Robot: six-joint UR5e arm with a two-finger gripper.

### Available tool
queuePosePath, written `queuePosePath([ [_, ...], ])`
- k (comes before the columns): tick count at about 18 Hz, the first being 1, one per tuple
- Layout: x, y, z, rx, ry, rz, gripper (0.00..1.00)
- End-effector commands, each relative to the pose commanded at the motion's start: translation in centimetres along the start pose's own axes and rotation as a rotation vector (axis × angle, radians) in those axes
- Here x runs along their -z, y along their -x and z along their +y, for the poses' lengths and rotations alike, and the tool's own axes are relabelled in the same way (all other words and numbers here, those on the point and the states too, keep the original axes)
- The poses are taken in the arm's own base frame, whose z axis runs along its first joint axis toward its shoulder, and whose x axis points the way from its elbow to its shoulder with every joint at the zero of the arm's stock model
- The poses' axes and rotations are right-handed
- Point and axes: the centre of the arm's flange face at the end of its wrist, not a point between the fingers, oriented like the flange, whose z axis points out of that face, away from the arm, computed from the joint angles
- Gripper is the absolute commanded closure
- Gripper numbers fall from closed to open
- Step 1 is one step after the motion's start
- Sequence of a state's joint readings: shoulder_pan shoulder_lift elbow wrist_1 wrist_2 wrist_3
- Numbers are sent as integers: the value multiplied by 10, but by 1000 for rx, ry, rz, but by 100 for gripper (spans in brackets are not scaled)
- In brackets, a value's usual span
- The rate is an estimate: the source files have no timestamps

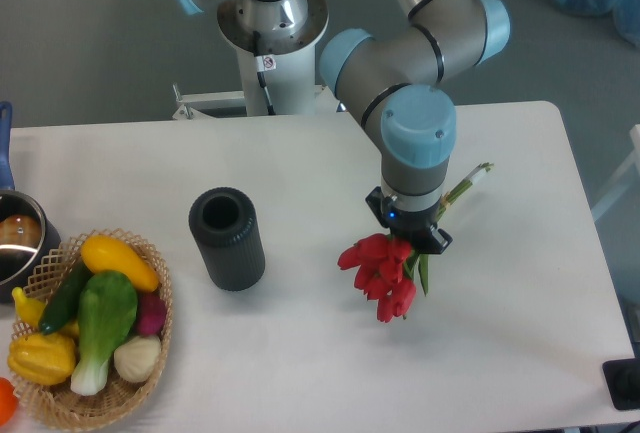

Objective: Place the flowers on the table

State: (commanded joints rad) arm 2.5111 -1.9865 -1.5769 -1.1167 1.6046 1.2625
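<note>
A bunch of red tulips with green stems lies low over the white table, right of centre. Its stem ends stick out to the upper right past the arm. My gripper points down and is shut on the stems just above the red flower heads. The fingers are mostly hidden under the wrist. I cannot tell whether the flower heads touch the table. A black ribbed vase stands upright and empty to the left of the flowers.
A wicker basket with yellow and green vegetables sits at the front left corner. A metal pot stands at the left edge. The robot base is at the table's back.
</note>
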Motion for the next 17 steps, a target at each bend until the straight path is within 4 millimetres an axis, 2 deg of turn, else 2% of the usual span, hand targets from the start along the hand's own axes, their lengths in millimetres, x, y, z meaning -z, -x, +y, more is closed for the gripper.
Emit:
queuePosePath([
  [1, -3, 1, -1, -6, -2, 4, 9],
  [3, -5, -1, 1, 3, 1, 8, 0],
  [5, 2, 1, 7, 15, -3, -5, 0],
  [7, 16, 10, 23, 49, -10, -48, 0],
  [10, 20, 24, 49, 81, -15, -79, 0],
  [15, 18, 44, 68, 116, -29, -156, 0],
  [17, 18, 45, 69, 119, -29, -158, 0],
])
